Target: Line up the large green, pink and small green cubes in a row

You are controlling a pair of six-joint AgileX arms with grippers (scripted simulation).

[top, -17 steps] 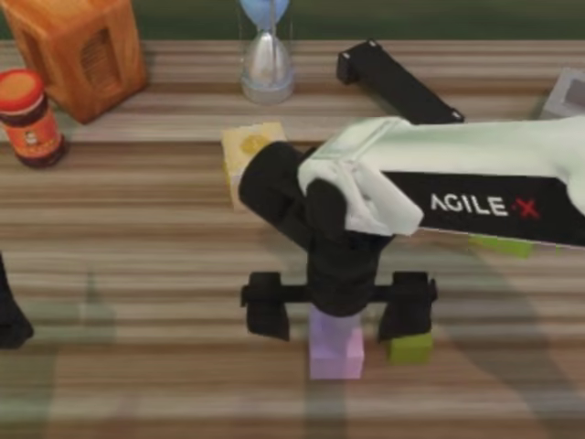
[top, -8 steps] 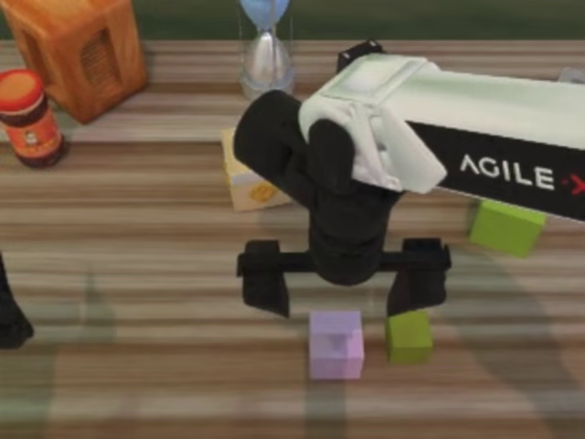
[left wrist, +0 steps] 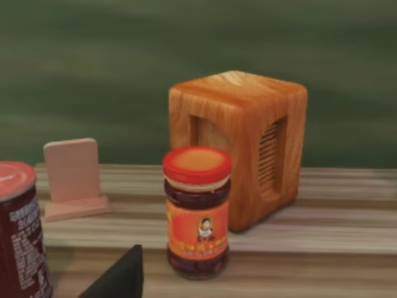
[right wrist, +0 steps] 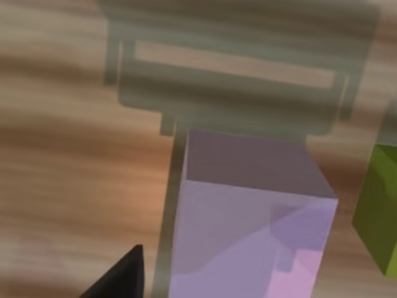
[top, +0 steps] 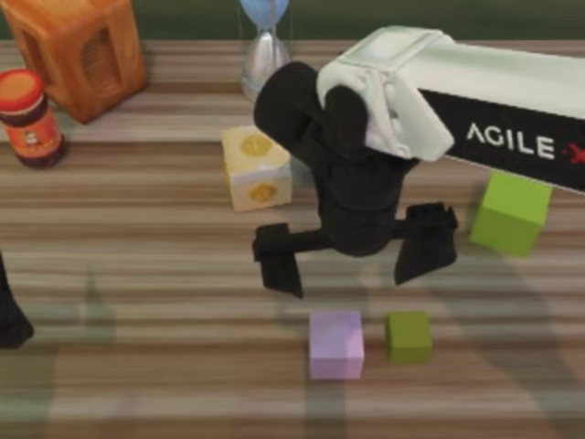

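The pink cube [top: 336, 344] sits on the striped wooden worktop [top: 137, 274] near its front edge, with the small green cube [top: 409, 336] just beside it on the right, a narrow gap between them. The large green cube [top: 510, 213] stands well apart, farther back and to the right, partly under the right arm. The right tool [top: 358, 259] hangs above the worktop just behind the pink cube, fingers spread wide and holding nothing; its shadow falls on the wood beyond the pink cube [right wrist: 248, 217] in the right wrist view, where an edge of the small green cube [right wrist: 379, 211] also shows. Behind it lie a cream cube with orange emblems [top: 257, 167] and an hourglass [top: 265, 46]. At the back left stand a red-lidded sauce jar [top: 27, 117] and a wooden box [top: 78, 50]. The left tool [top: 11, 315] is parked at the left edge; whether it is spread or clenched cannot be told.
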